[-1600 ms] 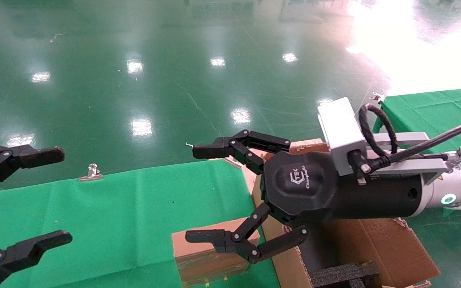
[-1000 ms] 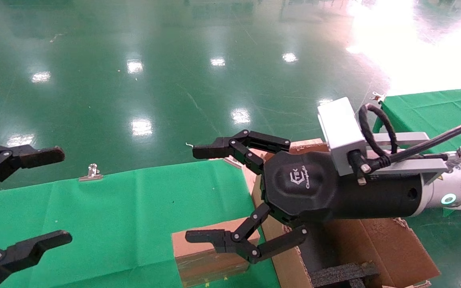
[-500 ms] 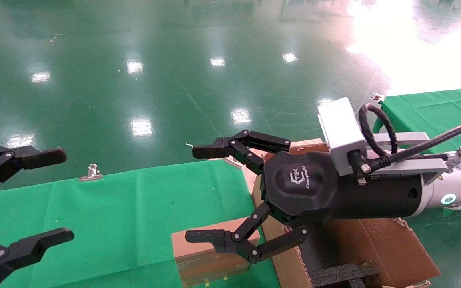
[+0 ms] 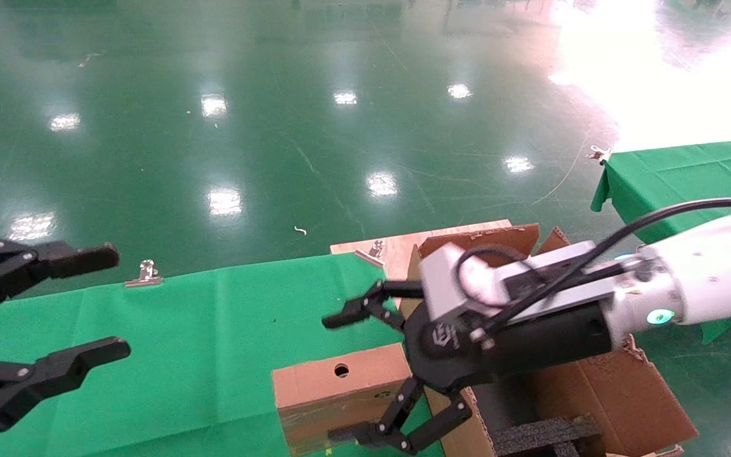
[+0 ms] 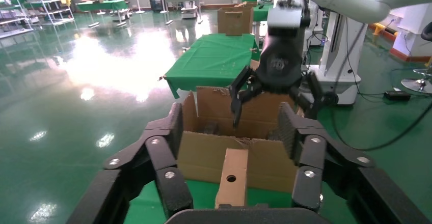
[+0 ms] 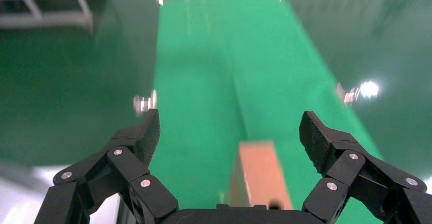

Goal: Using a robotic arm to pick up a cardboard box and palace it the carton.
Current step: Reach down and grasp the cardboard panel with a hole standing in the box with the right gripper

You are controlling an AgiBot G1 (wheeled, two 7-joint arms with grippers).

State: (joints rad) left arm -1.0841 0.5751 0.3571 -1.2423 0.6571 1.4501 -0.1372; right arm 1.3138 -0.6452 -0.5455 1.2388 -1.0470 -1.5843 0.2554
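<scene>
The cardboard box [image 4: 330, 390], small and brown with a round hole in its top and glossy tape on its near side, lies on the green cloth against the carton [image 4: 600, 387]. The white robotic arm [image 4: 708, 279] reaches in from the right. Its right gripper [image 4: 334, 379] is open and still above the box's right end, one finger beyond the far edge and one before the near side. In the right wrist view the box [image 6: 260, 175] lies between the spread fingers of the right gripper [image 6: 231, 127], apart from both. My left gripper [image 4: 115, 301] hangs open at the far left, holding nothing.
Black foam inserts [image 4: 543, 438] fill the carton's bottom. A metal clip [image 4: 144, 273] holds the cloth's far edge, and a wooden board [image 4: 403, 244] lies behind the carton. A second green-covered table [image 4: 676, 168] stands at the right. Glossy green floor lies beyond.
The right gripper has dropped and turned from above the carton's edge down toward the box's right end, baring the hole in the box's top. The left gripper has shifted slightly.
</scene>
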